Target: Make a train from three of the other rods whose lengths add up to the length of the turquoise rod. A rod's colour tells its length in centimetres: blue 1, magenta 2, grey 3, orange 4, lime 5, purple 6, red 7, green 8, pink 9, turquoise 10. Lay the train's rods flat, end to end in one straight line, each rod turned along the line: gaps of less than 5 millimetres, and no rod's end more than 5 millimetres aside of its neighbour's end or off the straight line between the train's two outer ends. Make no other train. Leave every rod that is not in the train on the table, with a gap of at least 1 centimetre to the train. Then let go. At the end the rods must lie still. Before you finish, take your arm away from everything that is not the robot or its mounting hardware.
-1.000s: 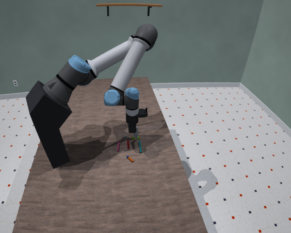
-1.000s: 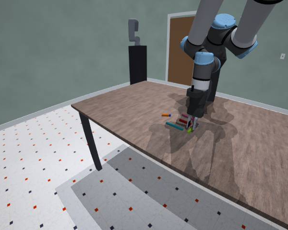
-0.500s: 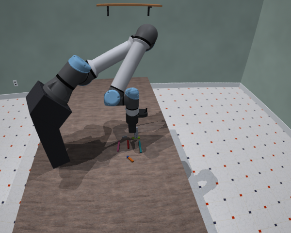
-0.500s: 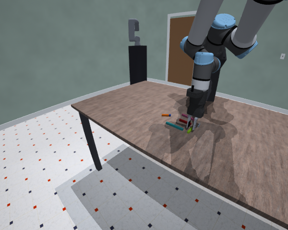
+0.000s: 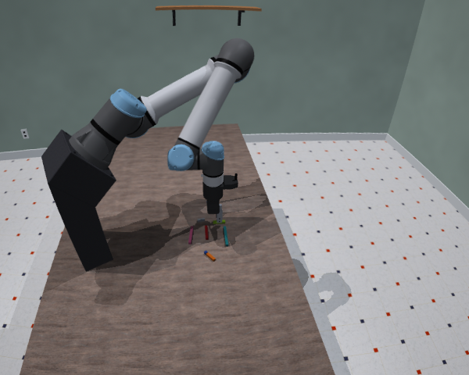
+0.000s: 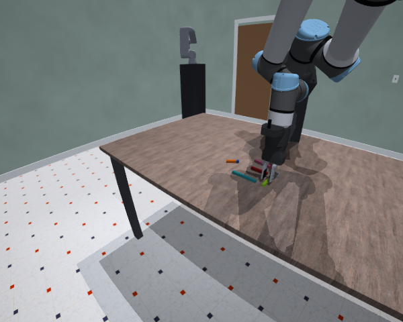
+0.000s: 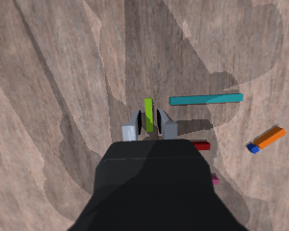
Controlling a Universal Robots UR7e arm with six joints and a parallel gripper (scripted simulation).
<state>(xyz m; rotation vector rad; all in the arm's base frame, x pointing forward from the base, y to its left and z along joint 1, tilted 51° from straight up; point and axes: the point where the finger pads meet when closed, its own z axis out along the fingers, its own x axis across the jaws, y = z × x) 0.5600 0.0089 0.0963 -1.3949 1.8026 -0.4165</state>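
Observation:
My gripper [image 5: 219, 220] [image 6: 267, 179] [image 7: 148, 116] is open, its fingers low on either side of the lime rod [image 5: 223, 221] [image 6: 265, 182] [image 7: 149, 115], which lies on the table. The orange rod [image 5: 209, 256] [image 6: 231, 161] [image 7: 271, 138] has the blue rod [image 5: 205, 251] [image 6: 237, 161] [image 7: 252, 147] at one end, touching or nearly so; the blue rod looks slightly turned. The turquoise rod [image 5: 226, 236] [image 6: 244, 176] [image 7: 206, 99] lies apart. The grey rod [image 5: 201, 220] [image 6: 277, 175] lies beyond the red rod and is hidden in the wrist view.
The red rod [image 5: 206, 233] [image 6: 257, 170] [image 7: 202, 145] lies between the turquoise rod and the long pink rod [image 5: 191, 234] [image 7: 215, 180]. The gripper body partly hides both in the wrist view. The table [image 5: 166, 315] [image 6: 181, 149] extends around the rods.

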